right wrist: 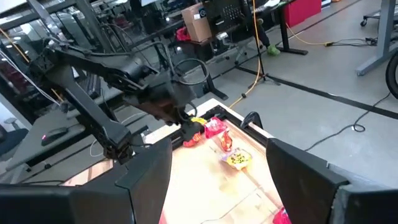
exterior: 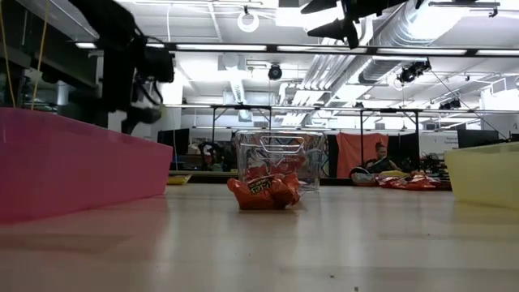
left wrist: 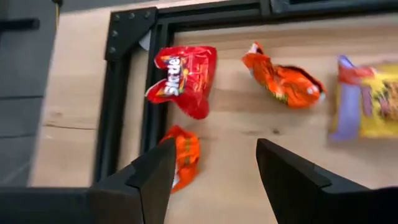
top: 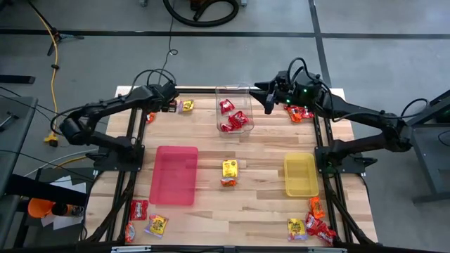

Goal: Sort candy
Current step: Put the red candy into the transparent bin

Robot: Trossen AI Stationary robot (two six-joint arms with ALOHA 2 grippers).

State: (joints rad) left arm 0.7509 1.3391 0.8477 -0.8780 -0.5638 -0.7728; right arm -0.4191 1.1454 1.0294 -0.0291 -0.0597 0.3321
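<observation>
Candy packets, small crinkly wrapped ones in red, yellow and orange, lie scattered over the light wooden counter [top: 260, 211]. Three red packets [top: 234, 116] sit inside the clear plastic tub [top: 234, 91] at upper centre of the high view. A yellow packet [top: 230, 168] with an orange packet [top: 228, 182] touching it lies mid-counter, between the flat pink tray [top: 176, 174] on the left and the smaller flat yellow tray [top: 301, 174] on the right. Lower left corner: a red packet [top: 138, 209], a yellow one [top: 157, 225] and another red one at the edge. Lower right corner: a yellow packet [top: 296, 228], a red one [top: 320, 229], an orange one [top: 317, 206]. Upper right: a red-orange cluster [top: 301, 113] partly under the right arm. Upper left: a yellow-purple packet [top: 185, 106] just beside the left pincer.

Left pincer [top: 171, 100] sits at upper left of the high view, over the counter's back edge, fingers spread apart, holding nothing. Its wrist view shows a red Skittles packet [left wrist: 183, 79], an orange packet [left wrist: 283, 82] and another orange one [left wrist: 185, 154] beside the black frame rail [left wrist: 154, 93], with a yellow-purple packet [left wrist: 373, 99] at the right edge.

Right pincer [top: 269, 98] is just right of the tub, high above it, fingers spread apart, empty.

Low view: the orange packet [exterior: 263, 191] centre, tub [exterior: 280, 158] behind it, pink tray [exterior: 73, 162] left, yellow tray [exterior: 485, 172] right.
</observation>
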